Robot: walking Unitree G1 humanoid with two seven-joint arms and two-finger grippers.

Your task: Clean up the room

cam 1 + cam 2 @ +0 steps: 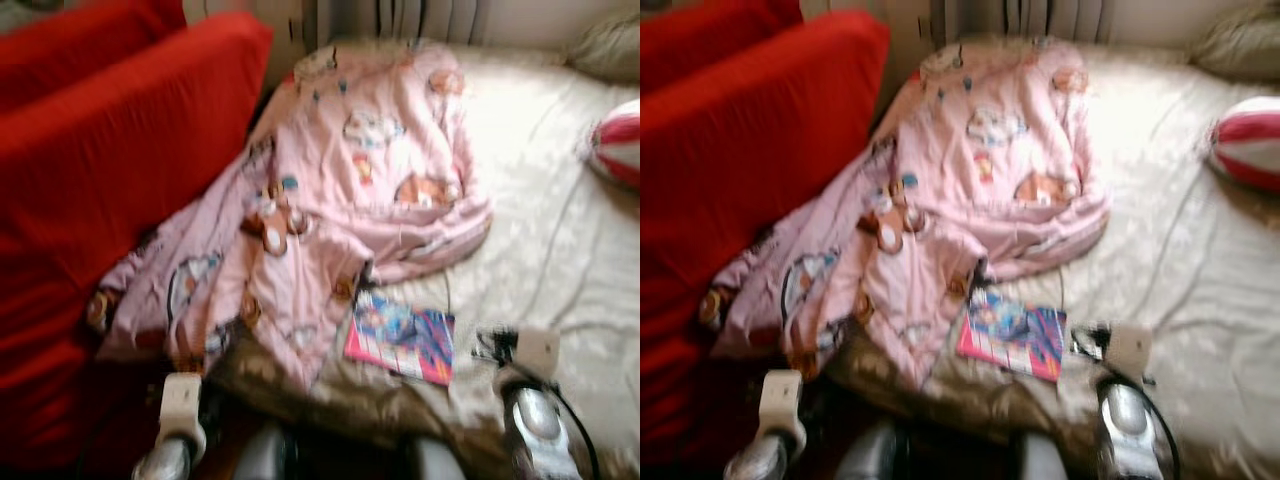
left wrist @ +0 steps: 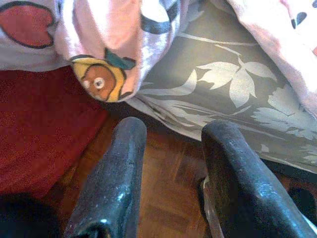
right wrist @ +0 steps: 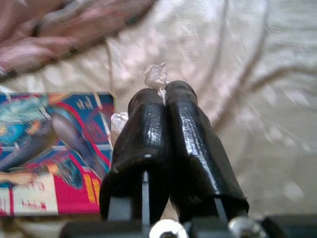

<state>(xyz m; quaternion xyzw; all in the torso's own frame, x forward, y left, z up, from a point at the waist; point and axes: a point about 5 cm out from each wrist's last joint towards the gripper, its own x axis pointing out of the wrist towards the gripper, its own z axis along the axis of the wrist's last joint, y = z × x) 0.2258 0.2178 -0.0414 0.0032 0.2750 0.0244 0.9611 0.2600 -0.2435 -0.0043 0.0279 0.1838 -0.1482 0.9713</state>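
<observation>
Far left stands the red sofa, with my left claw low beside it over the wood floor, its fingers spread apart and holding nothing. Just beyond its tips hangs the edge of the pink quilt, which lies crumpled across the left half of the bed and spills off toward the sofa; I judge it not yet straightened. Next along, a bright magazine lies flat on the sheet just below the quilt, not put away. Beside it my right claw is pressed closed, and a scrap of clear wrapper shows at its tips; whether I truly grip it I cannot tell. Far right a red-striped cushion rests near the bed's edge. Most of the tidying looks left to do
</observation>
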